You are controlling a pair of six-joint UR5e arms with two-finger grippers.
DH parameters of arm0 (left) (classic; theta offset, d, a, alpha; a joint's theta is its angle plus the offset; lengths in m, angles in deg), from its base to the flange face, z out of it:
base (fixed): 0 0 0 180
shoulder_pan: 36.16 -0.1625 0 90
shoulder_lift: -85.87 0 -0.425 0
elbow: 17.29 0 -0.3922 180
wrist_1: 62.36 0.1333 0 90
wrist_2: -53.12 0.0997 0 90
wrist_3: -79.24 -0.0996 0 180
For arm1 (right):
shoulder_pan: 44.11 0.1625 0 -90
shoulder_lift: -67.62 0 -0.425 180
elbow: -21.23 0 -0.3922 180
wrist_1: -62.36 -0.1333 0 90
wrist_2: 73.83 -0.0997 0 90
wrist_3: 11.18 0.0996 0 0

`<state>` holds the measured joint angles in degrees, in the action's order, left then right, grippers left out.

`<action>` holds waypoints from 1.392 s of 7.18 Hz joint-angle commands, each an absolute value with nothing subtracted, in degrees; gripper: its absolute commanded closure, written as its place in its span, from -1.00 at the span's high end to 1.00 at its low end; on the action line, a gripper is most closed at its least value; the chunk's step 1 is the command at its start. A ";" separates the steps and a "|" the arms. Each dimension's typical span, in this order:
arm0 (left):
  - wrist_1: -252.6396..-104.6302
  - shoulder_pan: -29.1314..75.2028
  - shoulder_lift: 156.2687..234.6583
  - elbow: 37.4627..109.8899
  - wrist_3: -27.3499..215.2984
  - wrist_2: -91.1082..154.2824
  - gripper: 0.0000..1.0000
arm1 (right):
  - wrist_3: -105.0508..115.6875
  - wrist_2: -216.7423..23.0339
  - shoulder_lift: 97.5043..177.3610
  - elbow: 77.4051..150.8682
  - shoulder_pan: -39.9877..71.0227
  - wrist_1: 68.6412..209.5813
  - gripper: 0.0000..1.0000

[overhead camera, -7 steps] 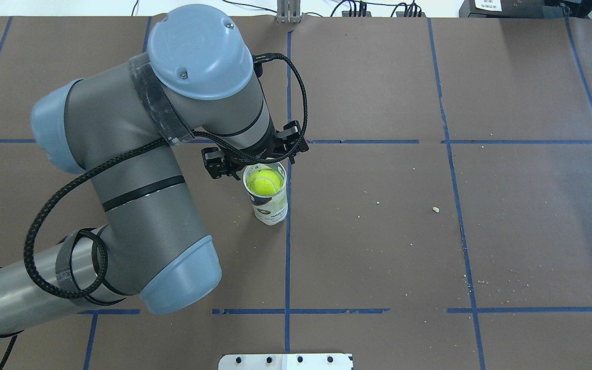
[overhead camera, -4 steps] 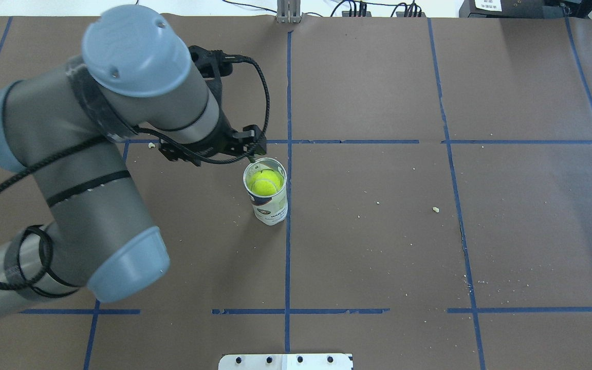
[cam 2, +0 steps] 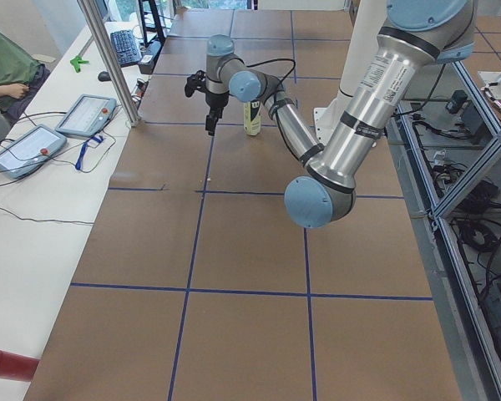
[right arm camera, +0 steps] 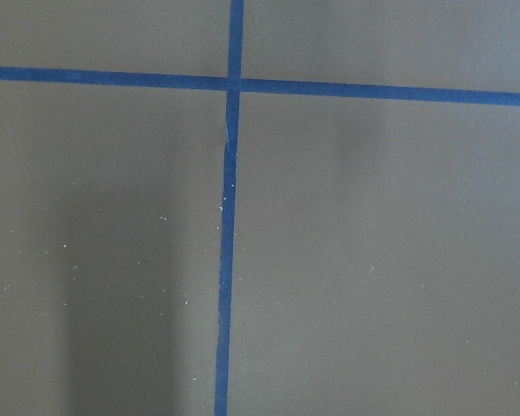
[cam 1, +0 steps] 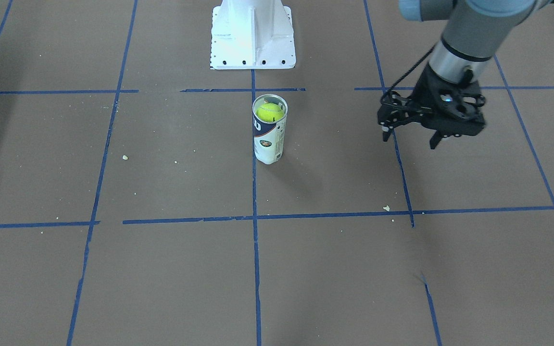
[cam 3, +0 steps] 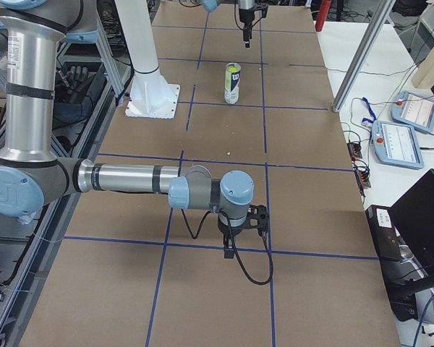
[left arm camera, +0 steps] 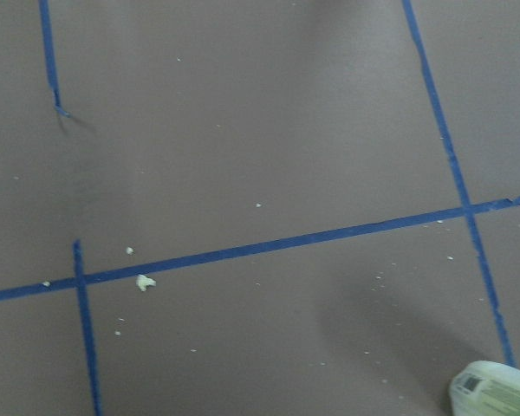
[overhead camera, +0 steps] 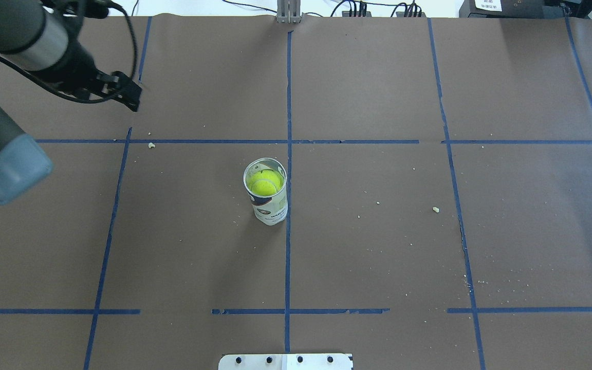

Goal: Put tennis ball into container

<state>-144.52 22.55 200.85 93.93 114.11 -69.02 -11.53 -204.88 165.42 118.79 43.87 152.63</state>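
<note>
The tennis ball (overhead camera: 265, 182) sits inside the clear container (overhead camera: 271, 208), near its open top. The container stands upright at the table's middle, and the ball (cam 1: 270, 112) shows through the container's mouth (cam 1: 268, 139) in the front view too. My left gripper (cam 1: 409, 142) hangs open and empty above the table, well off to the container's side. From overhead the left gripper (overhead camera: 124, 96) is at the far left. The left wrist view catches only a corner of the container (left arm camera: 494, 390). My right gripper (cam 3: 235, 249) shows only in the right side view, low over the table; whether it is open I cannot tell.
Brown paper with a blue tape grid (overhead camera: 288, 141) covers the table, dotted with small crumbs (overhead camera: 435, 209). The white robot base (cam 1: 253, 38) stands behind the container. Tablets (cam 2: 33, 146) lie on the operators' white side table.
My left arm has swung away from above the container, up and off to the overhead view's far left. The ball stays in the container, which has not moved.
</note>
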 commanded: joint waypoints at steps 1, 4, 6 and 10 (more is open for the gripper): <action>-145.50 35.86 190.24 90.30 92.72 -75.26 1.00 | -11.53 -204.88 165.45 118.79 43.86 152.63 1.00; -146.72 49.52 180.48 80.54 79.23 -83.02 1.00 | -11.53 -204.88 165.36 118.79 43.86 152.63 1.00; -146.73 54.61 175.71 78.60 68.97 -82.85 1.00 | -11.53 -204.96 165.45 118.79 43.86 152.63 1.00; -146.64 57.71 171.74 79.48 69.57 -82.93 1.00 | -11.53 -204.88 165.45 118.79 43.86 152.63 1.00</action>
